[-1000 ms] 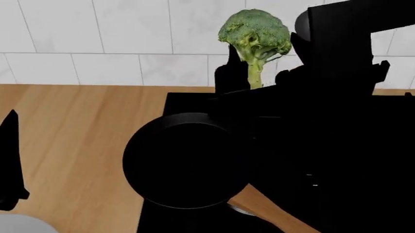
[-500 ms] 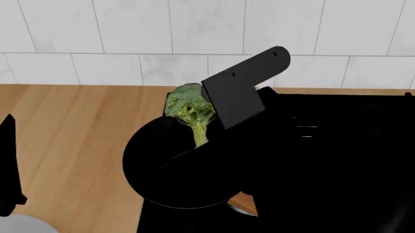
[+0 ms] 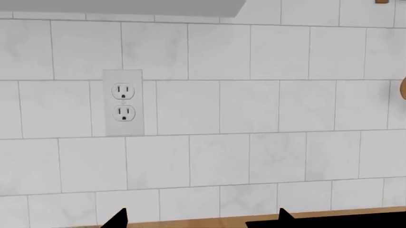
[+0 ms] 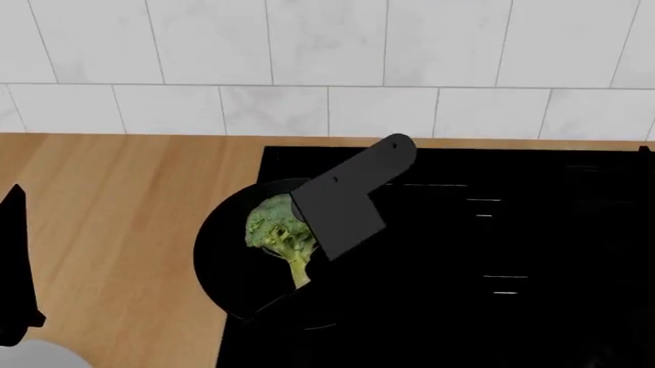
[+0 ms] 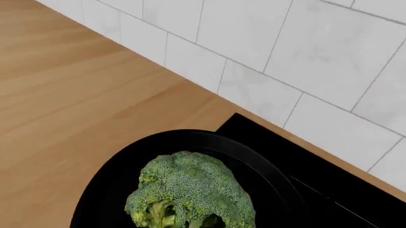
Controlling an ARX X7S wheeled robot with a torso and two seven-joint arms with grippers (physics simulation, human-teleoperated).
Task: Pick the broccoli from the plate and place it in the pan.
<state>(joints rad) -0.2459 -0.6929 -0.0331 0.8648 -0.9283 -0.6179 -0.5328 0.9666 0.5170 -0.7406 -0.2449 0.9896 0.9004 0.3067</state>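
The broccoli is over the black pan, crown up, beside the right arm. I cannot tell if the right fingers pinch it. The left gripper points at the tiled wall; its fingers are spread. The pan sits by the wooden bench.

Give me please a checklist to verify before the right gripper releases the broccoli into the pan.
1. Broccoli inside the pan rim, seen from the head: ok.
2. Broccoli touching the pan floor: cannot tell.
3. Right gripper fingers visible: not ok, hidden behind the right arm.
4. Pan sits on the black cooktop: ok.
5. Left gripper apart from the pan: ok.
6. Floret upright, crown up: ok.
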